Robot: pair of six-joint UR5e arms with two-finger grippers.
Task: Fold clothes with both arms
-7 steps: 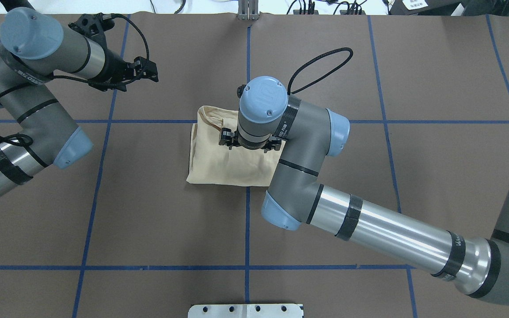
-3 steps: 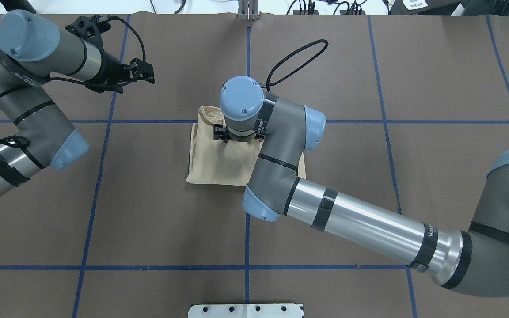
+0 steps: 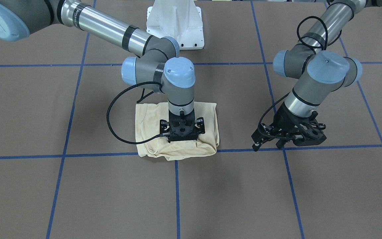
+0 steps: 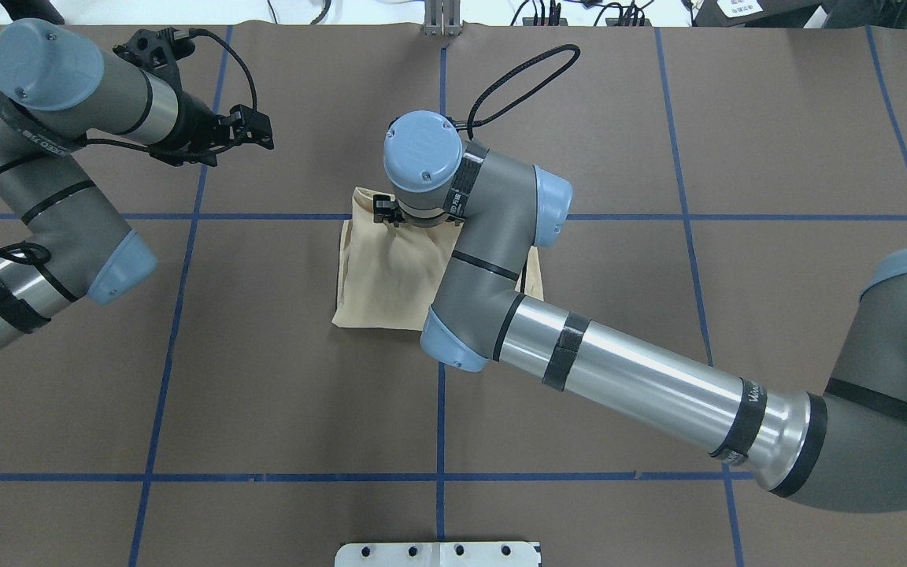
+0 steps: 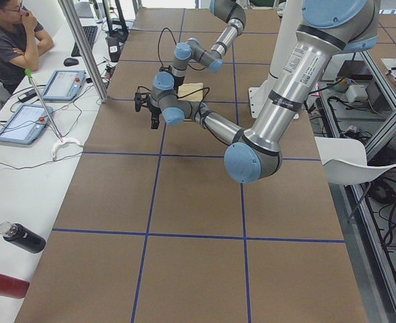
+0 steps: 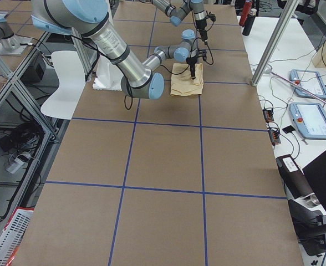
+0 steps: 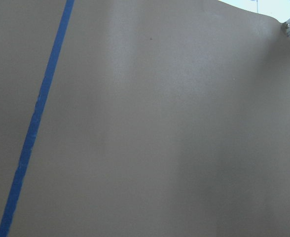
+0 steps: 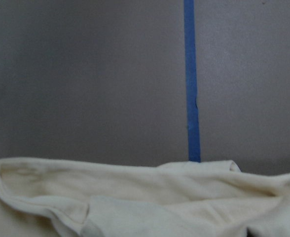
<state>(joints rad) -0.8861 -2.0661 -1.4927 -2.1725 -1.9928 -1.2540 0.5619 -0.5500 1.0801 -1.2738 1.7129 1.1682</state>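
Exterior front-facing view: the black two-finger right gripper hovers tip-down just above the pale cream-yellow, folded long-sleeved T-shirt. Its fingertips are over the rumpled edge farthest from the robot, parted, not pinched. This looks like getting ready to settle that edge, and light, straight pressure should stop the layers beneath from sliding. Beyond the cloth, the brown paper-covered table with blue tape lines gives room all round. Well off to the side, the black left gripper hovers with fingers apart, holding nothing.

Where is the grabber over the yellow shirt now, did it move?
Yes. Seen from overhead, the right gripper moved over the T-shirt toward its far edge, ending left of the vertical blue tape line.
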